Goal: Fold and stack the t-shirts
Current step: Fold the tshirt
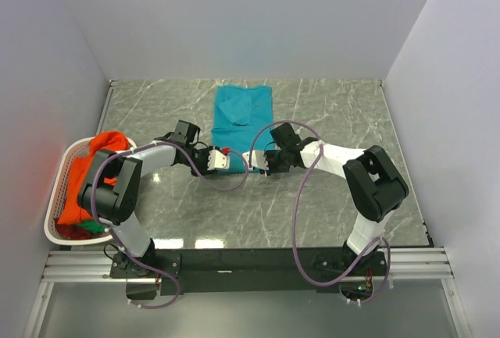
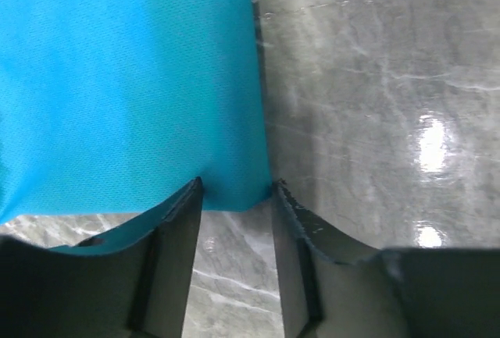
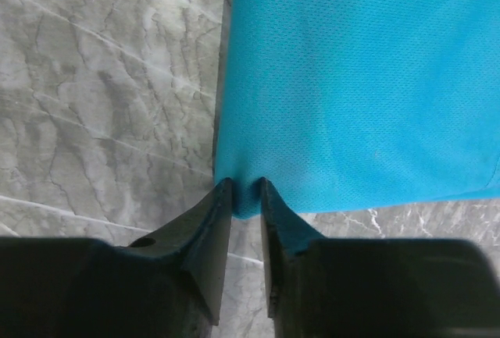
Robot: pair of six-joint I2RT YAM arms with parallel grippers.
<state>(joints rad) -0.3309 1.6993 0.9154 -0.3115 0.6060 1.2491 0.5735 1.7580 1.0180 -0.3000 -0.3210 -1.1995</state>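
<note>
The teal t-shirt lies folded into a narrow strip at the table's middle back. My left gripper is at its near left corner. In the left wrist view the gripper is open, its tips straddling the corner of the teal cloth. My right gripper is at the near right corner. In the right wrist view it is shut on the corner of the teal cloth, with only a narrow gap. The orange t-shirt and the green t-shirt lie in the basket.
A white plastic laundry basket stands at the left table edge beside the left arm. The grey marble table is walled in white on three sides. A black rail runs along the near edge.
</note>
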